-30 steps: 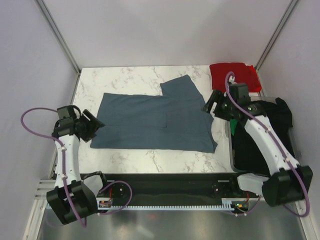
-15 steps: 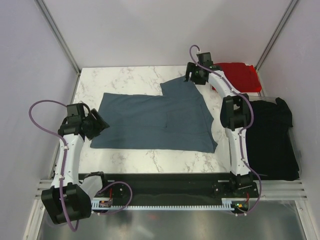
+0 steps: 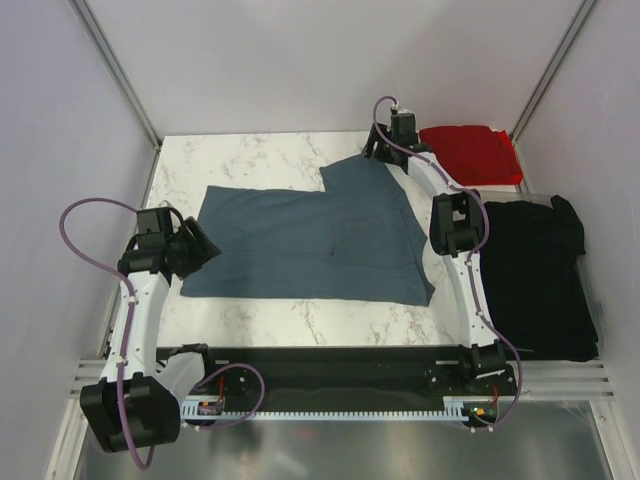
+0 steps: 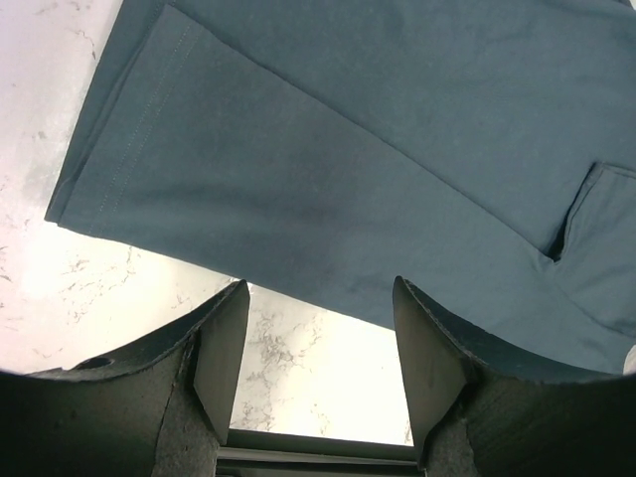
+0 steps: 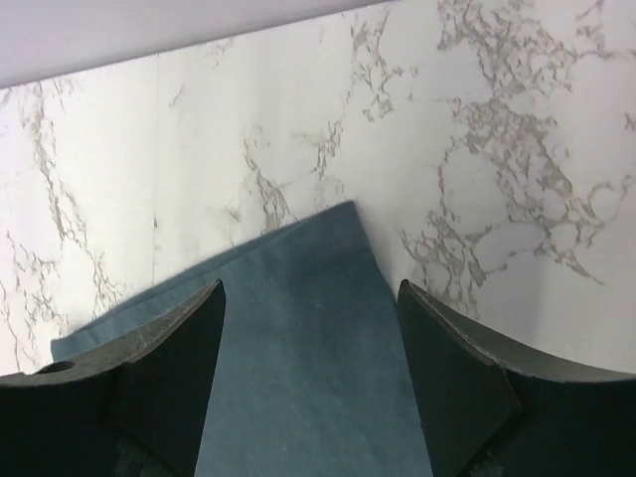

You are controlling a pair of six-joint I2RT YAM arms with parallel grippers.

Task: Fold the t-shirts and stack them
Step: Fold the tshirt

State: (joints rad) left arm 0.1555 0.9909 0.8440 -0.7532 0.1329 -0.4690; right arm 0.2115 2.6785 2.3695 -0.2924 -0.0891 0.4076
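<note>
- Across the middle of the marble tabletop (image 3: 260, 160) the slate blue-grey t-shirt (image 3: 310, 245) lies spread flat. One sleeve pokes toward the far edge.
- A red t-shirt (image 3: 470, 152) sits at the far right corner, and a black t-shirt (image 3: 530, 275) lies heaped along the right edge.
- The left jaws hover over the blue-grey shirt's end toward the left edge of the tabletop. They are spread apart with nothing between them, and the wrist view shows the stitched hem and bare marble below.
- The right jaws are parted and empty too, poised just above the tip of the sleeve near the far edge.
- The cloth looks thin, light and limp. It should have no stiffness of its own, so a lifted part will likely sag and drag the rest across the smooth marble.
- The best holds are probably the edges and corners. The left jaws could take the hemmed corner toward the near left. The right jaws could take the sleeve tip, where the stitching gives a slightly thicker ridge to pinch.
- A jaw will probably have to press to the marble and slip under the edge, since the fabric lies flush.
- Where the shirt looks doubled, a shallow pinch may catch only the top layer and leave the fold crooked.
</note>
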